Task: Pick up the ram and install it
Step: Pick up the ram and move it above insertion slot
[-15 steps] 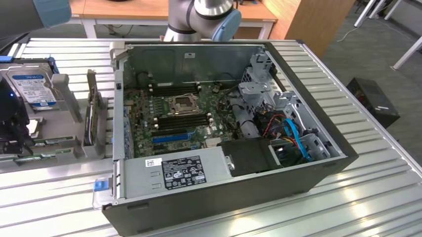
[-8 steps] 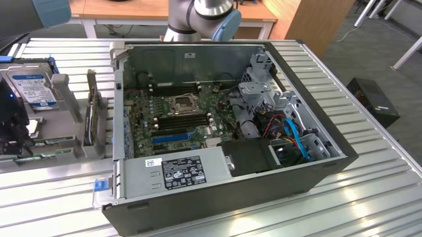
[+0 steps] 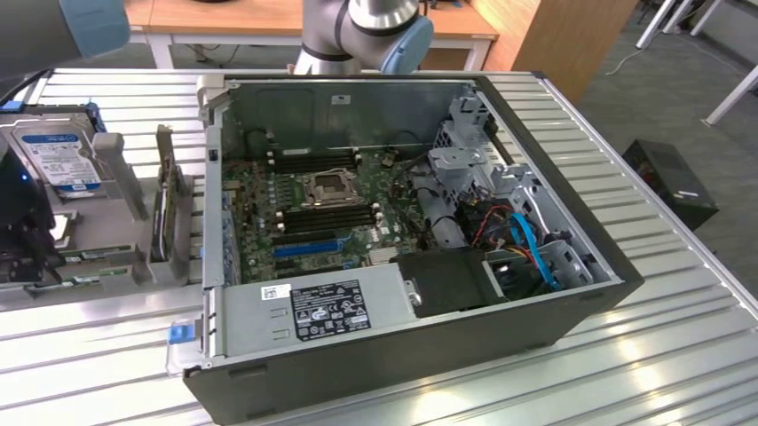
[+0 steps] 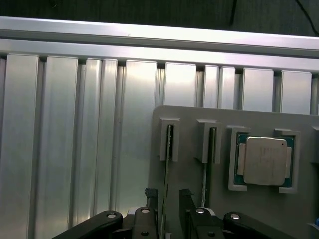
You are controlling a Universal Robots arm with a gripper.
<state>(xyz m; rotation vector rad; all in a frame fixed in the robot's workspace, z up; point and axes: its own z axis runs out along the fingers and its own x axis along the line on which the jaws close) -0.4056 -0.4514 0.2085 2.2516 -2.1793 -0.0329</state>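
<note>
Slats of ribbed aluminium make up the surface (image 4: 60, 149), which we see spreading under the claw and well out past its tips. On it, in the exterior view, lies the biggest thing here, an open computer case (image 3: 569, 311), with the arm (image 3: 355, 31) rising behind its far wall. Inside the case we see the bare motherboard (image 3: 266, 191), with its long black memory slots (image 3: 318, 218) and a blue expansion slot (image 3: 311, 246). A hard drive (image 3: 59, 155) stands upright just beside the case, on the exterior view's left. In the wrist view a flat grey holder (image 4: 199, 119) lies on the surface directly beneath the claw. One of its pockets, off to one side of the claw and well clear of the fingers, holds a processor chip (image 4: 264, 160) with its metal lid facing up. The ram (image 4: 167, 174) stands on edge in a narrow slot of the holder, so we see it as a thin line that runs straight into the gap of the claw (image 4: 168, 194). A second stick (image 4: 206, 174) stands in the neighbouring slot, just outside one finger. The claw's two dark fingers (image 4: 185, 199) are spread apart, one on each side of the ram. We see a sliver of space on either side of the ram, so nothing is gripped.
</note>
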